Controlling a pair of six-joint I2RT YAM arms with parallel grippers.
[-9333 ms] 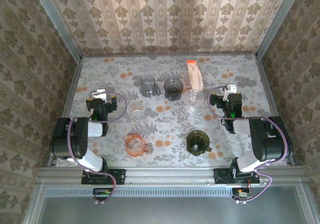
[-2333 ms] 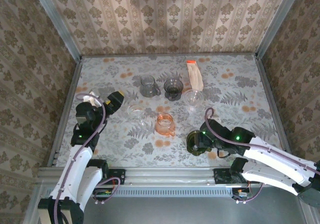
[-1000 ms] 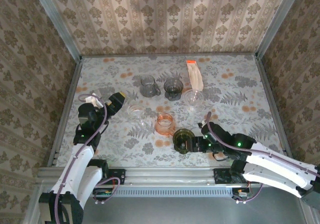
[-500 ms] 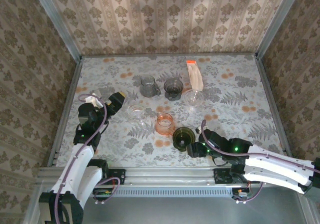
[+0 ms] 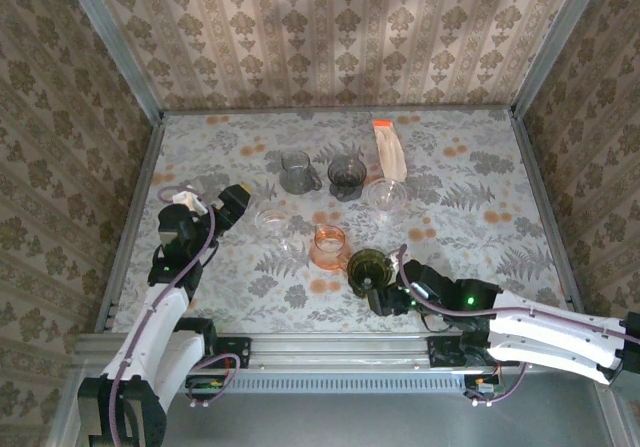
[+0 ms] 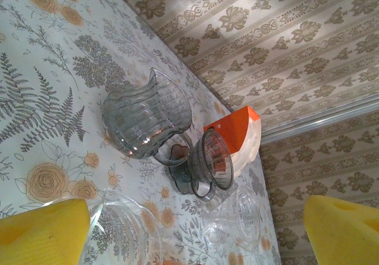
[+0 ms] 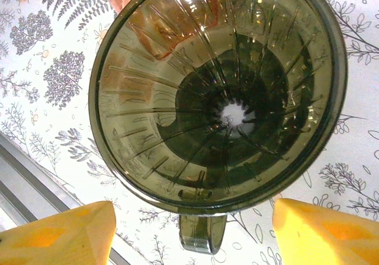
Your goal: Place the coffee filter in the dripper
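Coffee filter pack lies lengthwise at the table's far middle, well beyond the dripper, whose handle points between the right gripper's spread jaws; the left gripper, also spread, faces the pack.

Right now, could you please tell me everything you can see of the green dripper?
The dripper is a dark green, see-through plastic cone with ribs running down to a hole at the bottom, a round rim and a small handle. It stands upright and empty on the table, close beside the orange jug. Its handle lies between the pads of the open right gripper, untouched.
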